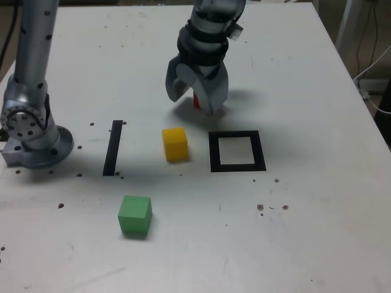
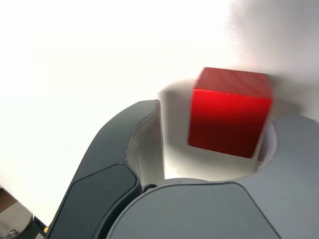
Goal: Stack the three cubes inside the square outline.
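Observation:
The red cube (image 1: 197,102) rests on the white table (image 1: 305,232) toward the back, mostly hidden by my gripper (image 1: 194,102), which stands open astride it. In the wrist view the red cube (image 2: 230,112) sits between the two dark fingers (image 2: 114,164); a clear gap shows on one side, while the other finger is close against it. The yellow cube (image 1: 175,144) lies in front of the gripper. To its right in the exterior view is the black square outline (image 1: 214,152), with nothing inside. The green cube (image 1: 134,215) sits nearer the front, on the exterior view's left.
A thin straight black strip (image 1: 113,147) lies left of the yellow cube in the exterior view. The arm's metal base (image 1: 30,131) stands at the left edge. Small dark specks dot the table. Cables hang off the right side.

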